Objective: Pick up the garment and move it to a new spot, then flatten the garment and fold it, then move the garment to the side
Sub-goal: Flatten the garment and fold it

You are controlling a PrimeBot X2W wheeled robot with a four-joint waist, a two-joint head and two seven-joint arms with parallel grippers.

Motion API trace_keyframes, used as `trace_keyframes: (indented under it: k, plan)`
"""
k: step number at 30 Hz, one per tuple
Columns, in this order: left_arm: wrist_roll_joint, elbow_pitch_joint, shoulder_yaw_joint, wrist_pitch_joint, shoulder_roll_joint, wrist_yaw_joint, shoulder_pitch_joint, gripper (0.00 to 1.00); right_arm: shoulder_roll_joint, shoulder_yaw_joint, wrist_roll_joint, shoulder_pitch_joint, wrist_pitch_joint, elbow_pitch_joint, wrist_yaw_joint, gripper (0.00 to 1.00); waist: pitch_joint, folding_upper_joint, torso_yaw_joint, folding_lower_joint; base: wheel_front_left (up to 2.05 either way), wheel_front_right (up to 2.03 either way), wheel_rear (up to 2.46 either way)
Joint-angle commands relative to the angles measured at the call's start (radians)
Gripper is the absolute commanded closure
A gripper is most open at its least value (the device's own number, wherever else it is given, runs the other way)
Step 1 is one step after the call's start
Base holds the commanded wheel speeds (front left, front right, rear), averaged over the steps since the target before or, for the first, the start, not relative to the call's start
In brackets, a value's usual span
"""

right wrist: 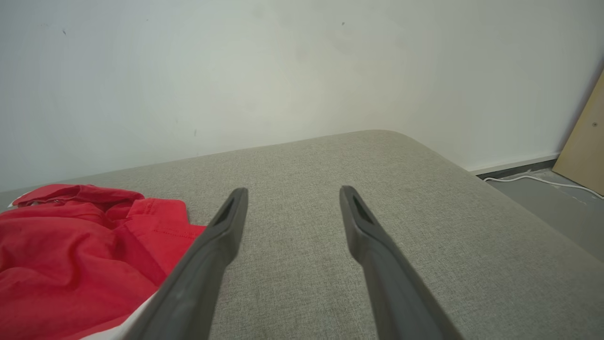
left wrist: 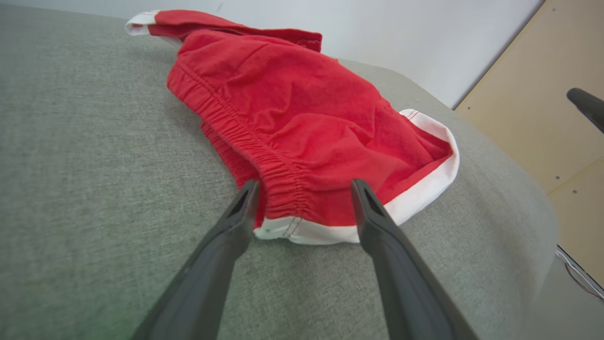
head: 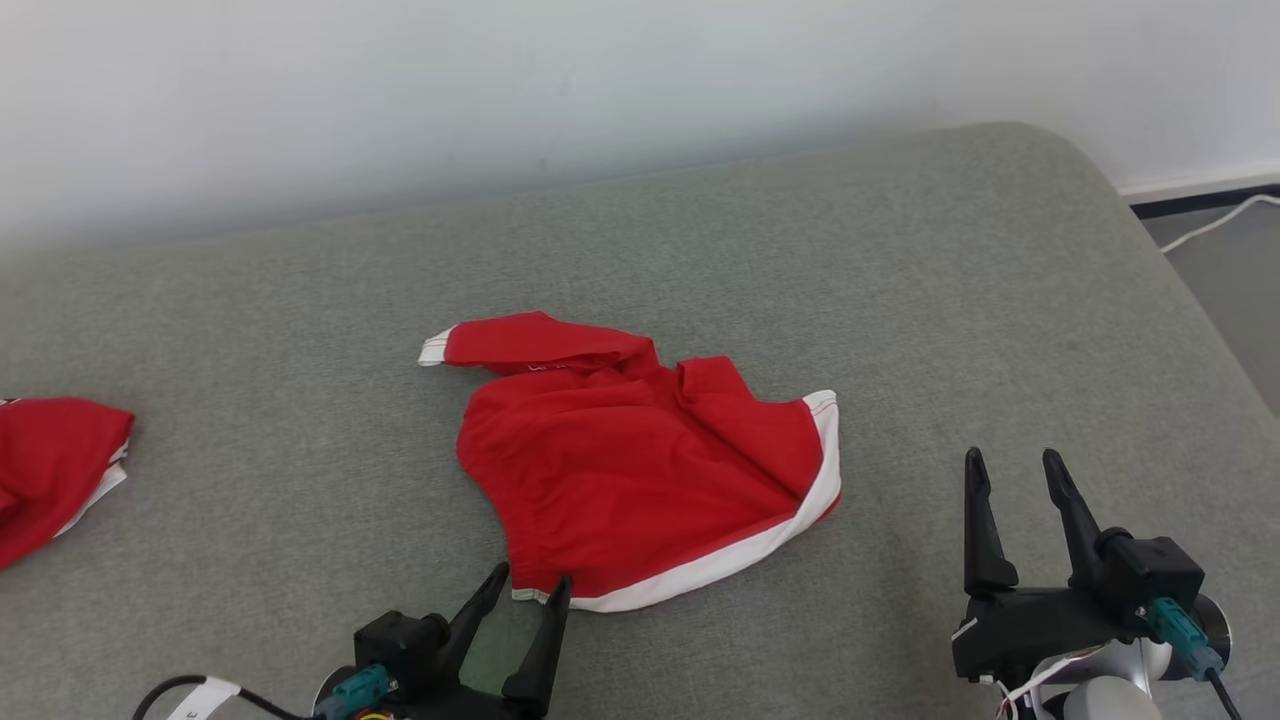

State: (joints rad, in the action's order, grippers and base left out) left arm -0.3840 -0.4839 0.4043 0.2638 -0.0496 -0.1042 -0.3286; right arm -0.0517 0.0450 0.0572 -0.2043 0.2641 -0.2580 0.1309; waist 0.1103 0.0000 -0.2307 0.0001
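A crumpled red garment (head: 620,460) with white trim lies in the middle of the grey cushion (head: 800,260). It looks like shorts, with an elastic waistband (left wrist: 245,141) facing my left gripper. My left gripper (head: 535,585) is open at the garment's near corner, its fingertips on either side of the white hem (left wrist: 306,231), nothing clamped. My right gripper (head: 1010,465) is open over bare cushion to the right of the garment (right wrist: 71,250), its fingers (right wrist: 226,222) apart from the cloth.
A second red and white cloth (head: 50,470) lies at the cushion's left edge. The cushion ends at a rounded right edge, with floor and a white cable (head: 1215,220) beyond. A white wall (head: 500,90) runs behind. A wooden panel (left wrist: 533,108) stands off to the side.
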Motion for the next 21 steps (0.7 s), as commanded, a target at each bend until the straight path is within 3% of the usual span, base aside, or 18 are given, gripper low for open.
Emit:
trace_keyframes:
  k: [1,12,13,14,21]
  plan:
    - [-0.003,-0.005,0.000,0.001,-0.002,0.002,-0.006,0.00,0.001,0.005,0.009,0.002,0.000,0.003,0.000,0.00,0.005,0.0000,-0.012,-0.0001,0.00,0.00,0.00]
    - [-0.006,-0.052,-0.019,0.001,-0.002,0.023,-0.051,0.02,0.001,0.005,0.019,-0.005,0.000,0.002,0.000,0.00,0.025,0.0000,-0.035,-0.0001,0.00,0.00,0.00]
    - [-0.007,-0.055,-0.022,0.001,-0.002,0.020,-0.054,0.38,0.001,0.006,0.019,-0.006,0.000,0.001,0.000,0.00,0.027,0.0000,-0.035,-0.0001,0.00,0.00,0.00]
    - [-0.012,-0.051,-0.030,0.001,-0.002,0.020,-0.061,1.00,0.001,0.008,0.018,-0.006,0.000,-0.004,0.000,0.00,0.030,0.0000,-0.035,-0.0001,0.00,0.00,0.00]
    - [0.023,-0.061,-0.085,0.001,-0.002,0.026,-0.086,1.00,0.001,-0.002,0.020,-0.015,0.000,-0.010,0.000,0.00,0.046,0.0000,-0.018,-0.0001,0.00,0.00,0.00]
